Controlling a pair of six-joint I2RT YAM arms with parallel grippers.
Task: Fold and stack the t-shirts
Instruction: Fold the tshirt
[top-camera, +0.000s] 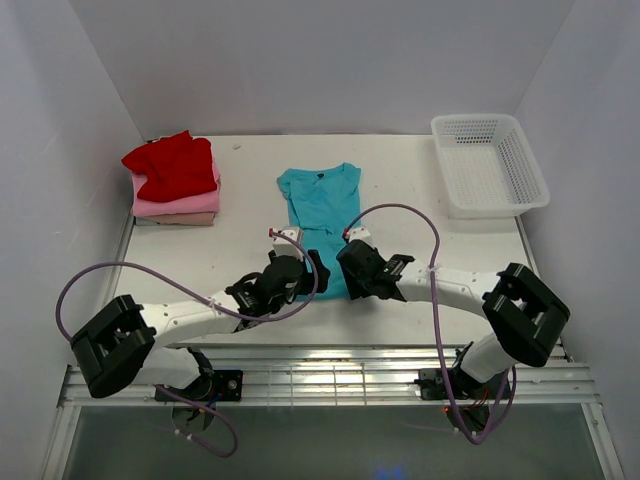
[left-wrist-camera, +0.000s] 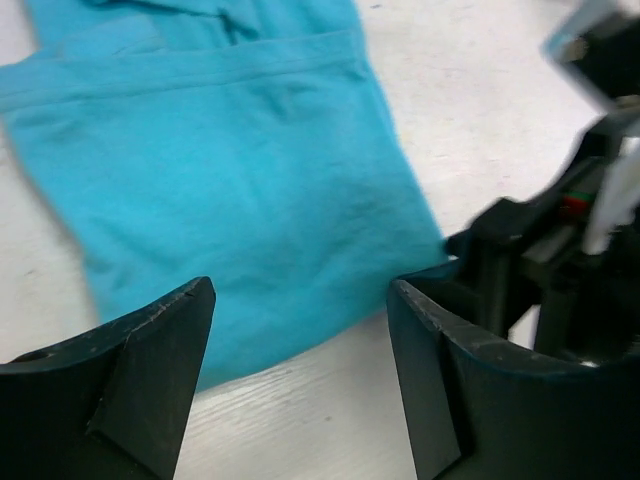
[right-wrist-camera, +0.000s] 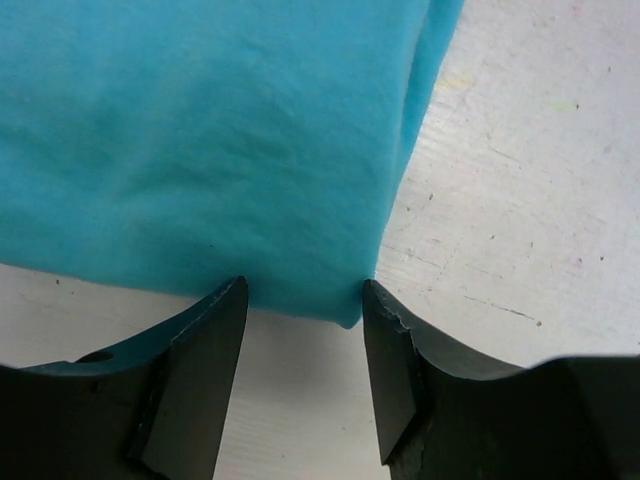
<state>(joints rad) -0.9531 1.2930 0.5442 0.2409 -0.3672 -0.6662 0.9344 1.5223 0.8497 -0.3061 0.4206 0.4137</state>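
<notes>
Teal t-shirt (top-camera: 322, 210): spread flat on the table (top-camera: 250, 190), about midway across, collar toward the far wall, bottom part already folded up, folded edge toward the arms, sides seemingly folded in to a narrow strip. Soft, thin, light cloth, likely to sag, crease and drag on the tabletop rather than hold shape; nothing fragile about it. Best taken by pinching the 2 corners of the near folded edge, 1 per gripper, then lifting both together to keep the fold square.

Left gripper (left-wrist-camera: 300, 300): fingers spread wide, holding nothing, folded edge by the tips. Right gripper (right-wrist-camera: 305, 295): fingers likewise apart, gripping nothing, a corner of the folded edge lying right at the tips.

At far left, a stack of 3 folded shirts: red shirt (top-camera: 172, 165) over pink shirt (top-camera: 185, 203) over beige shirt (top-camera: 178, 219). White mesh basket (top-camera: 490, 165) at far right, well apart.
</notes>
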